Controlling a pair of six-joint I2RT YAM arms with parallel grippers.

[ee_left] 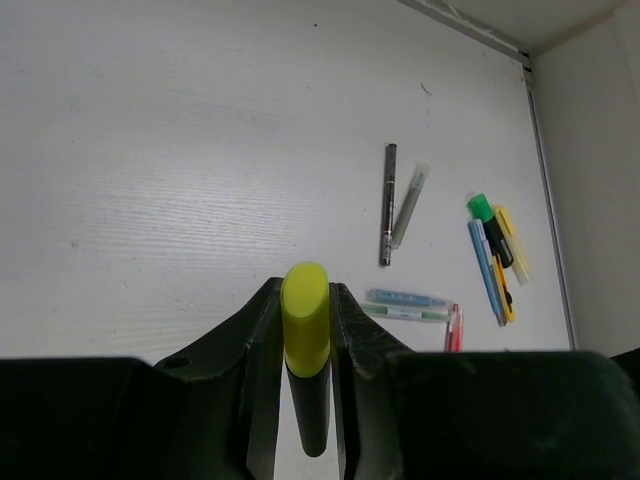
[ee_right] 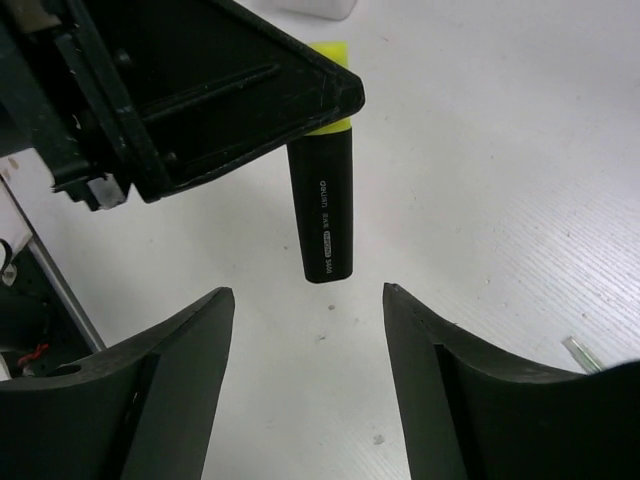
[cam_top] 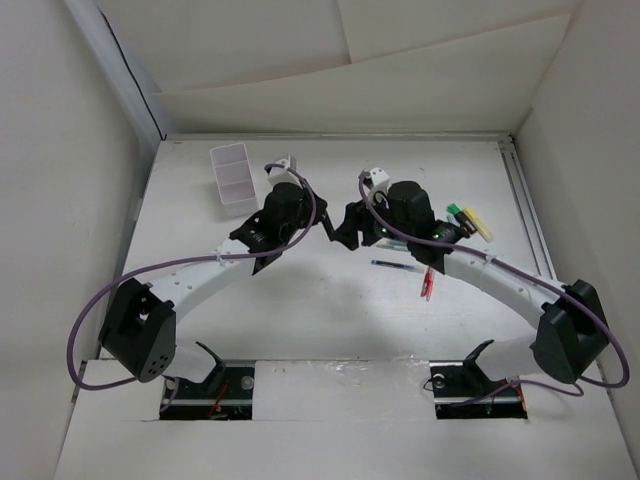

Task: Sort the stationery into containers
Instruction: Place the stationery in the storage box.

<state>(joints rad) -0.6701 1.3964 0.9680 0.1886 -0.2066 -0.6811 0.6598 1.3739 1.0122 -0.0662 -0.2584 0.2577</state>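
Highlighter point(ee_left: 305, 318), yellow cap and black barrel, sits clamped in the left gripper point(ee_left: 305, 292), held near its cap. Both arms bend inward, wrists facing each other. The right gripper point(ee_right: 308, 300) is spread wide, the barrel end just ahead of its fingertips, untouched; the white compartment box point(cam_top: 233, 178) lies beyond the left wrist

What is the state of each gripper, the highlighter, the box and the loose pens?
left gripper: shut on the highlighter.
highlighter: capped, clamped in the left gripper.
right gripper: open, empty.
box: upright, no lid, compartments look empty.
loose pens: lying flat, not yet sorted.
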